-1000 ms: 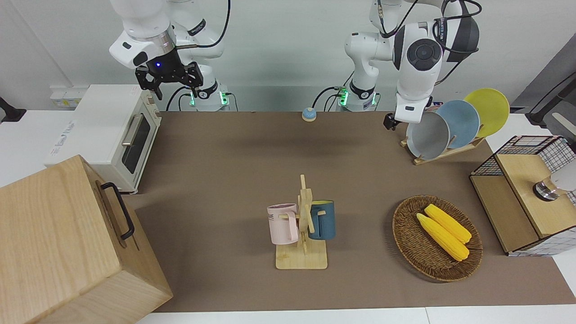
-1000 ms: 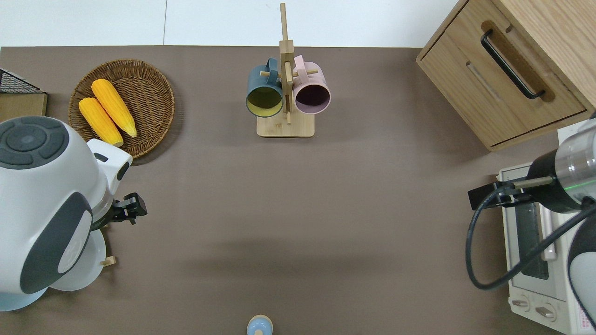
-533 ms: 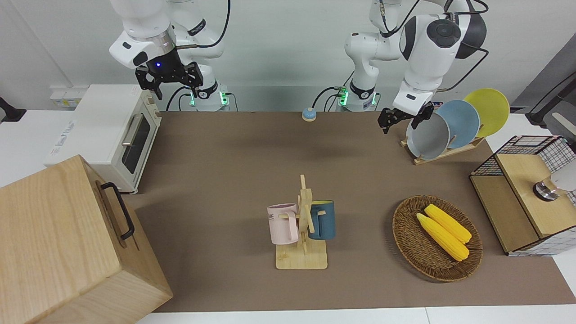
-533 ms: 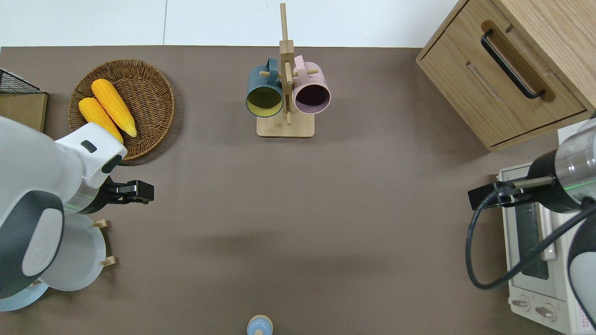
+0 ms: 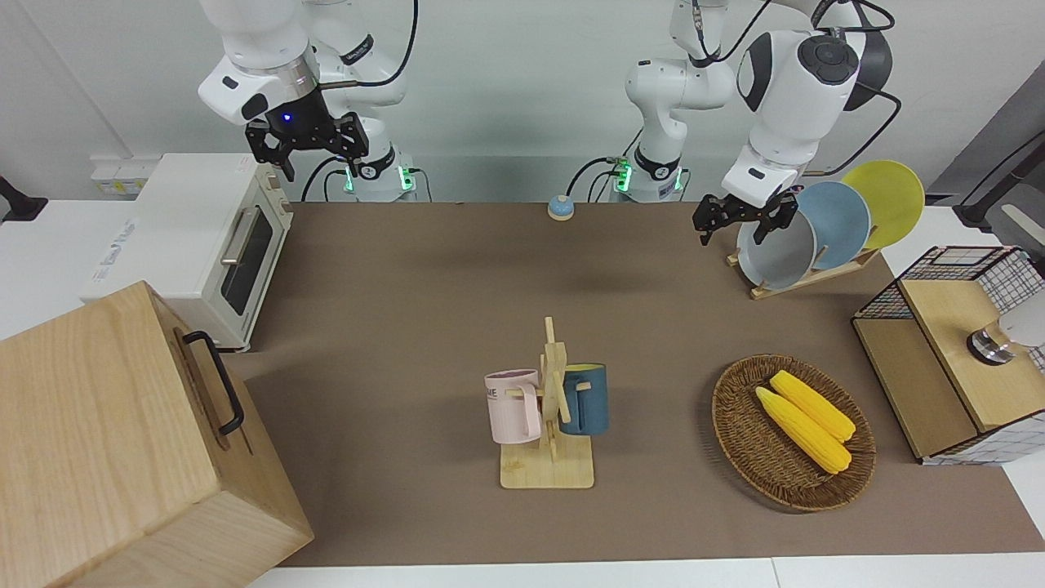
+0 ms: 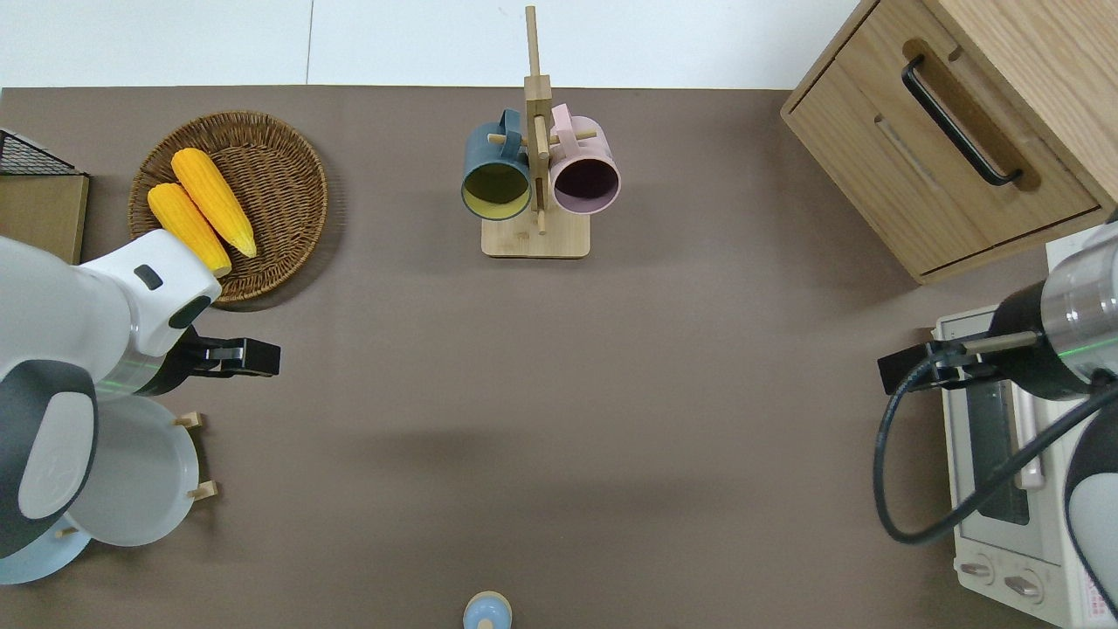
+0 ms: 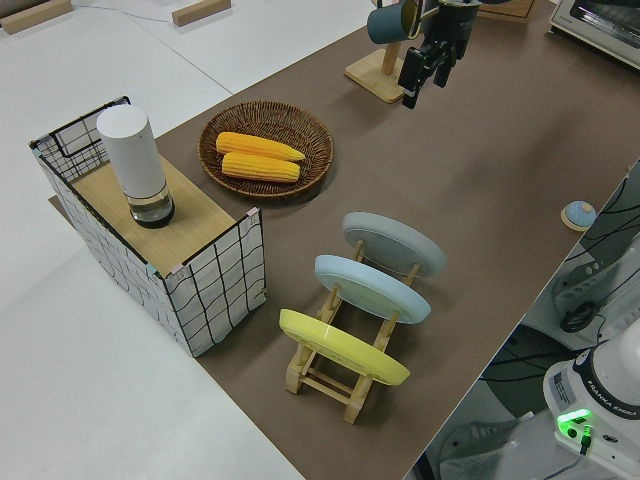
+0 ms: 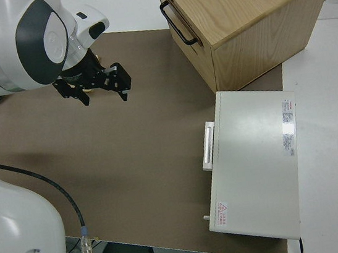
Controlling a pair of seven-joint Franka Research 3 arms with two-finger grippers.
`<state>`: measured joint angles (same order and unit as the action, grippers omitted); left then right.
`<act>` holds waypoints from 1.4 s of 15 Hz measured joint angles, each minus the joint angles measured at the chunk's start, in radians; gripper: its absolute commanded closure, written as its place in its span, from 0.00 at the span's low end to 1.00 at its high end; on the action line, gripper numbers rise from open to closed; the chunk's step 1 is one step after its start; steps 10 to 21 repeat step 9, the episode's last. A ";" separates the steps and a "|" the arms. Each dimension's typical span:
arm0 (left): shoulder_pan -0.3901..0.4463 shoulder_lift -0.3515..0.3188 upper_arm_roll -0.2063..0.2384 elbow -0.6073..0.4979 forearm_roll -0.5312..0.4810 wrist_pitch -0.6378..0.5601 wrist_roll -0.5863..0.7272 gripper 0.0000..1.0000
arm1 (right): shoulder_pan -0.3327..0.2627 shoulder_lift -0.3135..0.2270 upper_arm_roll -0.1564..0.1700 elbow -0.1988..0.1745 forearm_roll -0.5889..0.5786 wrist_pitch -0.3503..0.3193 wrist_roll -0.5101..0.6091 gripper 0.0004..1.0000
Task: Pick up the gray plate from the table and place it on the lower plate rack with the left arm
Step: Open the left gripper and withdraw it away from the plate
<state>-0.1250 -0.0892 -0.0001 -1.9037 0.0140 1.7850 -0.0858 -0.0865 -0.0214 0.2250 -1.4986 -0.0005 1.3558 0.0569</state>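
Observation:
The gray plate [image 5: 775, 253] stands on edge in the lowest slot of the wooden plate rack [image 5: 763, 291], beside the sky-blue plate [image 5: 837, 220] and the yellow plate [image 5: 890, 200]. It also shows in the overhead view [image 6: 140, 480] and the left side view [image 7: 393, 243]. My left gripper [image 5: 732, 235] is open and empty, up in the air clear of the plate. In the overhead view the left gripper [image 6: 262, 356] is over bare table [image 6: 559, 393] just off the rack's end. The right gripper [image 5: 306, 155] is parked and open.
A wicker basket [image 5: 739, 433] with two corn cobs lies farther from the robots than the rack. A mug stand [image 5: 551, 408] with a pink and a blue mug stands mid-table. A wire crate [image 5: 947, 269], a toaster oven [image 5: 204, 245], a wooden cabinet [image 5: 122, 441] and a small blue bell [image 5: 560, 207] line the edges.
My left gripper has drawn up and away from the gray plate, toward the basket side. The plate stays standing in the rack. The right arm has not moved.

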 measured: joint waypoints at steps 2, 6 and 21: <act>0.018 -0.018 0.001 -0.023 -0.043 0.027 0.001 0.00 | 0.000 0.000 0.000 0.000 0.000 0.000 0.000 0.01; 0.040 -0.035 0.002 -0.042 -0.059 0.049 0.000 0.00 | 0.000 0.000 0.000 0.000 0.000 0.000 0.000 0.01; 0.040 -0.035 0.000 -0.044 -0.049 0.054 0.000 0.00 | 0.000 0.000 0.000 0.000 0.000 0.000 0.000 0.01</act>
